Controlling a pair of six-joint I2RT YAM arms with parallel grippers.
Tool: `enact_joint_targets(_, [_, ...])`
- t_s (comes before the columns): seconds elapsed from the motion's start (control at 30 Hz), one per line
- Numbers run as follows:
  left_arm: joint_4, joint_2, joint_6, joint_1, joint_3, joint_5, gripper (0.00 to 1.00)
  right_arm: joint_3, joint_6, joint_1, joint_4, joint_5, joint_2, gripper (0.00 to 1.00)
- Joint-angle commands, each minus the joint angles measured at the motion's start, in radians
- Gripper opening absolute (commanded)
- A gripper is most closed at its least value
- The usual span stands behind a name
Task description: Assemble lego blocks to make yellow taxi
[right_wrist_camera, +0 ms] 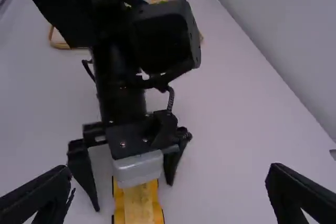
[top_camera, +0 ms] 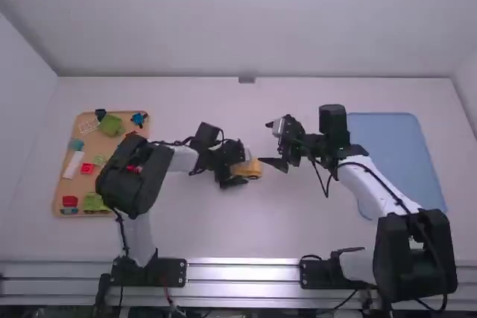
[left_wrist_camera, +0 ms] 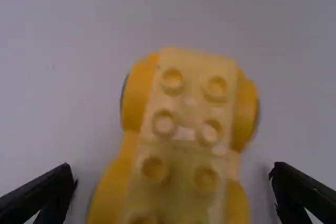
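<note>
Lying on the desk [top_camera: 283, 214], beneath the left hand [top_camera: 244, 169] and, in the left wrist view, framed between widely spread, empty fingers: the yellow car [left_wrist_camera: 184, 106]. Also near the right hand [top_camera: 268, 142], likewise wide open and holding nothing. Partly covered by the left hand in the high and right wrist views; cut off at the bottom edge in both wrist views. Hard to judge for height under the fingertips.
</note>
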Motion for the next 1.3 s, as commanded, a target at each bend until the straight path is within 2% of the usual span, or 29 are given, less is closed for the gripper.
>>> enact_joint_targets(0.0, [-0.061, -0.155, -0.054, 0.032, 0.004, -0.008, 0.99, 0.008, 0.060, 0.002, 0.028, -0.011, -0.024, 0.99])
enact_joint_targets(0.17, [-0.347, -0.444, -0.059, 0.083, 0.050, -0.043, 0.99, 0.008, 0.131, 0.003, 0.110, -0.011, -0.024, 0.99])
enact_joint_targets(0.27, [-0.481, -0.597, -0.108, 0.098, 0.075, -0.141, 0.99, 0.008, 0.179, 0.021, 0.171, -0.011, -0.024, 0.99])
enact_joint_targets(0.37, [-0.555, -0.737, -0.208, 0.097, 0.074, -0.320, 0.99, 0.009, 0.273, 0.059, 0.306, -0.014, -0.024, 0.99])
enact_joint_targets(0.4, [-0.562, -0.794, -0.332, 0.100, 0.074, -0.432, 0.99, 0.014, 0.323, 0.077, 0.362, 0.015, -0.024, 0.99])
enact_joint_targets(0.43, [-0.561, -0.804, -0.367, 0.100, 0.074, -0.459, 0.99, 0.019, 0.338, 0.084, 0.372, 0.029, -0.024, 0.99])
enact_joint_targets(0.47, [-0.558, -0.836, -0.486, 0.098, 0.074, -0.558, 0.99, 0.031, 0.359, 0.095, 0.377, 0.054, -0.024, 0.99])
enact_joint_targets(0.5, [-0.563, -0.881, -0.686, 0.099, 0.074, -0.734, 0.99, 0.063, 0.376, 0.116, 0.365, 0.069, -0.018, 0.99])
enact_joint_targets(0.63, [-0.620, -0.960, -0.962, 0.113, 0.074, -1.036, 0.99, 0.149, 0.374, 0.153, 0.296, 0.058, 0.021, 0.99])
enact_joint_targets(0.67, [-0.632, -0.974, -0.992, 0.119, 0.074, -1.068, 0.99, 0.168, 0.373, 0.159, 0.275, 0.047, 0.029, 0.99])
enact_joint_targets(0.77, [-0.678, -1.035, -1.067, 0.154, 0.074, -1.139, 0.99, 0.253, 0.371, 0.172, 0.186, -0.045, 0.068, 0.99])
enact_joint_targets(0.93, [-0.730, -1.101, -1.151, 0.249, 0.083, -1.144, 0.99, 0.353, 0.375, 0.172, 0.139, -0.138, 0.156, 0.99])
enact_joint_targets(1.13, [-0.820, -1.155, -1.309, 0.416, 0.119, -1.141, 0.99, 0.377, 0.372, 0.199, 0.143, -0.138, 0.187, 0.99])
enact_joint_targets(1.27, [-0.849, -1.156, -1.291, 0.515, 0.142, -1.108, 0.99, 0.377, 0.363, 0.222, 0.147, -0.138, 0.187, 0.99])
